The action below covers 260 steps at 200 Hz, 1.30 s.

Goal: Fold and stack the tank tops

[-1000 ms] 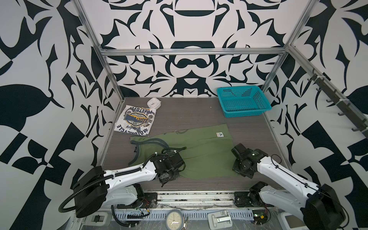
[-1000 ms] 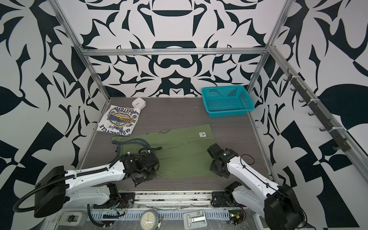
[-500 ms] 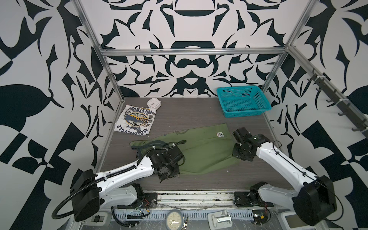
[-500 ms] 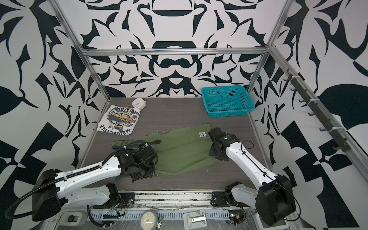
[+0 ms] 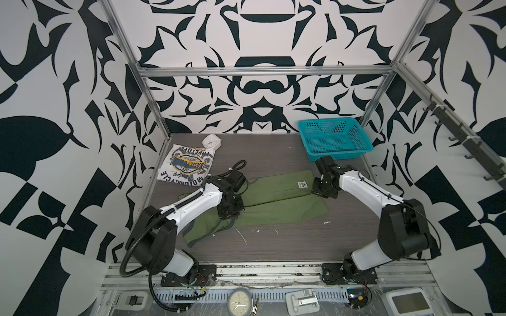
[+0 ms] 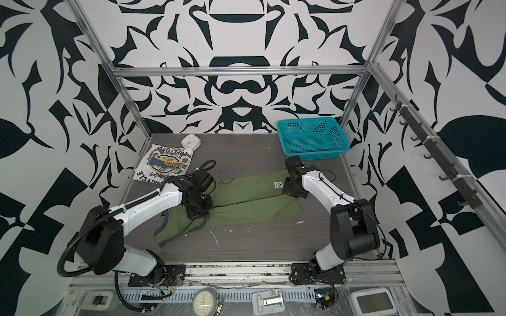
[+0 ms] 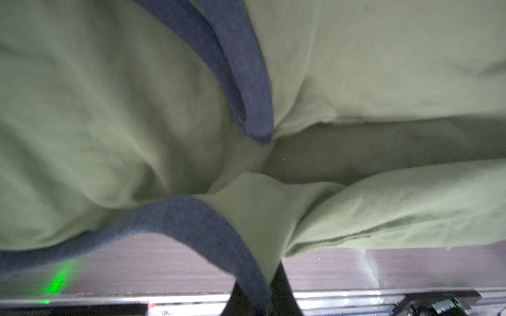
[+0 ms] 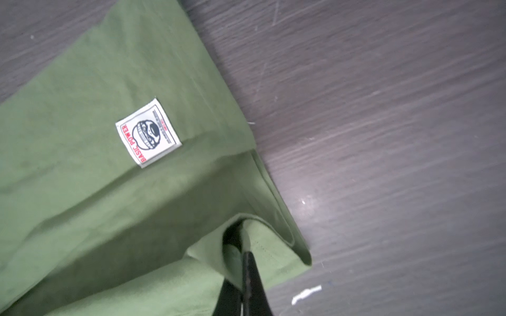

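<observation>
The olive green tank top (image 5: 276, 201) (image 6: 246, 201) lies lengthwise across the middle of the dark table (image 5: 273, 246), and both arms are bent over it, one at each end. The white tank top (image 5: 189, 167) (image 6: 167, 164) sits folded in the far left corner with its emblem facing up. It is just beside the small white clock (image 5: 211, 141) and well apart from either arm.

The left arm (image 5: 191, 202) reaches out from its base at the near left edge. Its white forearm slants toward the far right and its wrist is tipped down onto the strap end of the green top. The left gripper (image 5: 229, 210) (image 6: 198, 208) is pinched shut on the cloth. In the left wrist view the dark trim of a strap runs straight down into the closed fingers (image 7: 282, 295), with green folds bunched above them.

The right arm (image 5: 364, 188) rises from the near right edge to a high elbow, then stretches toward the far left. Its wrist is turned downward just in front of the teal basket (image 5: 339, 157). The right gripper (image 5: 321, 189) (image 6: 291, 189) is clamped tight on the hem corner of the green top. In the right wrist view the black fingers (image 8: 250, 273) nip a doubled edge, lifted slightly off the table, close to the white sewn label (image 8: 147, 132).

Between the two grippers a layer of the green cloth lies doubled over, its edge running the length of the shirt. The nearer part lies flat, with one strap trailing toward the near left.
</observation>
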Motion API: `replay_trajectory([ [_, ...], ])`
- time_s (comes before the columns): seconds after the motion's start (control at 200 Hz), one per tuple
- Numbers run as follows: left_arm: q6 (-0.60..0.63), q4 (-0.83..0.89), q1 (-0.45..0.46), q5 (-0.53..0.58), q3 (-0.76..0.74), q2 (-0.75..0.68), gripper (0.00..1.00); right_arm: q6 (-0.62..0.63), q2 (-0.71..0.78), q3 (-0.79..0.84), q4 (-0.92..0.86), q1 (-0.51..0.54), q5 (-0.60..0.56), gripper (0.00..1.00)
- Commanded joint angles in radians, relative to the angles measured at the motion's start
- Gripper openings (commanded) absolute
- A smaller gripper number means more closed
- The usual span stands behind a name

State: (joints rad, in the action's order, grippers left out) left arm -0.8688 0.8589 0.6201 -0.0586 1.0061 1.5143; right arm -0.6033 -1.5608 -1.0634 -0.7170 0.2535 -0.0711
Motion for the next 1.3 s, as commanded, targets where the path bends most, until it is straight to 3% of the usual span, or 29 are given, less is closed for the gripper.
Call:
replay_trajectory([
  [0.0, 0.032, -0.009, -0.030, -0.020, 0.021, 0.041, 0.10, 0.027, -0.019, -0.044, 0.066, -0.008, 0.004, 0.02],
  [0.075, 0.032, -0.041, -0.047, -0.029, 0.013, 0.064, 0.16, 0.031, -0.045, -0.053, 0.084, -0.014, 0.000, 0.06],
  [0.195, 0.032, -0.054, -0.064, 0.009, 0.032, 0.103, 0.32, 0.045, -0.083, -0.086, 0.066, -0.026, -0.021, 0.28],
  [0.25, 0.015, -0.049, -0.068, 0.063, 0.034, 0.085, 0.38, 0.052, -0.077, -0.086, 0.067, -0.028, -0.048, 0.34],
  [0.39, -0.023, -0.015, -0.074, 0.187, 0.030, 0.009, 0.45, 0.076, -0.021, -0.072, 0.047, -0.026, -0.055, 0.37],
  [0.65, 0.020, -0.077, -0.032, 0.140, 0.002, -0.027, 0.56, 0.129, 0.040, 0.033, 0.111, -0.028, 0.077, 0.41],
  [0.86, 0.040, -0.110, 0.012, 0.129, 0.041, 0.039, 0.55, 0.137, -0.045, 0.000, 0.143, -0.042, 0.107, 0.42],
  [1.015, 0.034, -0.117, 0.012, 0.154, 0.052, 0.079, 0.45, 0.144, -0.112, -0.044, 0.128, -0.051, 0.102, 0.39],
  [1.295, -0.009, -0.115, 0.012, 0.213, 0.033, 0.037, 0.18, 0.154, -0.107, -0.050, 0.124, -0.051, 0.055, 0.15],
])
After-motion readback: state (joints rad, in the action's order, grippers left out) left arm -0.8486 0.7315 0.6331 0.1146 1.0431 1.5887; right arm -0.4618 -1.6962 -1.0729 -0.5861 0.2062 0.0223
